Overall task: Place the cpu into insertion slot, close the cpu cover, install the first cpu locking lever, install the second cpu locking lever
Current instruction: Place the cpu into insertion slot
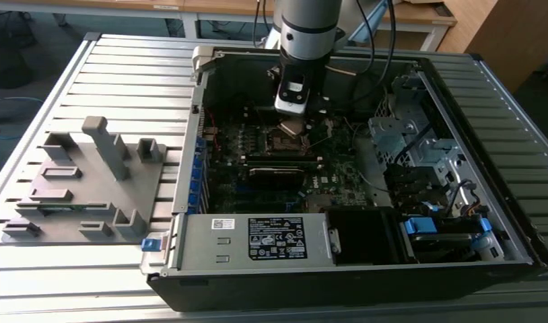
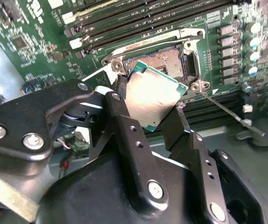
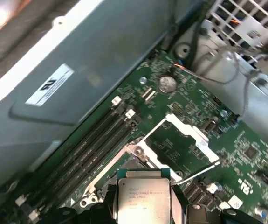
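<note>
Fingers: your two black fingers [image 2: 124, 126] are closed partway onto the cpu [image 2: 152, 98], one against each of two opposite edges, so the gripper [image 2: 150, 103] has firm hold of it.
Table: your slatted metal table [image 1: 121, 67] carries everything else.
Computer case: the open black case [image 1: 516, 222] lies on its side on the table, towards the exterior view's right.
Fixture: a grey moulded block [image 1: 85, 182] with upright posts lies on the table just beside the case, on the exterior view's left.
Arm: your arm [image 1: 308, 27] reaches straight down into the case from above.
Power supply: a grey box [image 1: 256, 239] with a white label fills the near end of the case.
Motherboard: the green board [image 2: 31, 28] covers the case floor under your gripper.
Memory slots: long black slots [image 3: 92, 149] run side by side just beside the socket.
Cpu cover: the silver frame [image 3: 194, 135] is swung open, away from the socket, with green board showing through its window.
Lever: one thin metal lever [image 2: 227, 109] sticks out sideways from the socket corner, unlatched.
Insertion slot: the square socket [image 2: 164, 60] is uncovered, its dark centre partly hidden by the chip.
Cpu position: you have it metal top up and tilted over the slot; you cannot tell whether a corner touches.
</note>
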Controlling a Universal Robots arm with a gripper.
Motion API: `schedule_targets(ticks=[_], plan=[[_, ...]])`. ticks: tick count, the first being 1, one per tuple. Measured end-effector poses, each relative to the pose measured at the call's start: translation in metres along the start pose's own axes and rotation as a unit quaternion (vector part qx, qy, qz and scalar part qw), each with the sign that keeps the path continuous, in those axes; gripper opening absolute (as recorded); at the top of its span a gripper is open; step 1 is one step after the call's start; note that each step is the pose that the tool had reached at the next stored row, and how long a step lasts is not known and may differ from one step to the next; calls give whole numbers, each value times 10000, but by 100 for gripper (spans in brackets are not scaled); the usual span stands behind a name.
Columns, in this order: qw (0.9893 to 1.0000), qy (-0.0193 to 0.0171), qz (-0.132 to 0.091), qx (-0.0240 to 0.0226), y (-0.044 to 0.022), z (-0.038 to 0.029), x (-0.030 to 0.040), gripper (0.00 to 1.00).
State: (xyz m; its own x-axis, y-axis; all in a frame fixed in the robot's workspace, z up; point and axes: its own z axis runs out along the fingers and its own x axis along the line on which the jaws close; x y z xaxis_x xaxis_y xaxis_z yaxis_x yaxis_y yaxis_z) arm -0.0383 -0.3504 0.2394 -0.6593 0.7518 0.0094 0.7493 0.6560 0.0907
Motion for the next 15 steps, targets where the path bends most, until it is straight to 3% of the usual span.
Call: schedule_targets(ticks=[4,8,11,15], plan=[[9994,-33,359,-3,-1,5,0,54],[9974,-66,724,-7,-1,12,0,54],[9950,-90,992,-9,-2,16,0,54],[9907,-123,1356,-13,-2,22,0,54]])
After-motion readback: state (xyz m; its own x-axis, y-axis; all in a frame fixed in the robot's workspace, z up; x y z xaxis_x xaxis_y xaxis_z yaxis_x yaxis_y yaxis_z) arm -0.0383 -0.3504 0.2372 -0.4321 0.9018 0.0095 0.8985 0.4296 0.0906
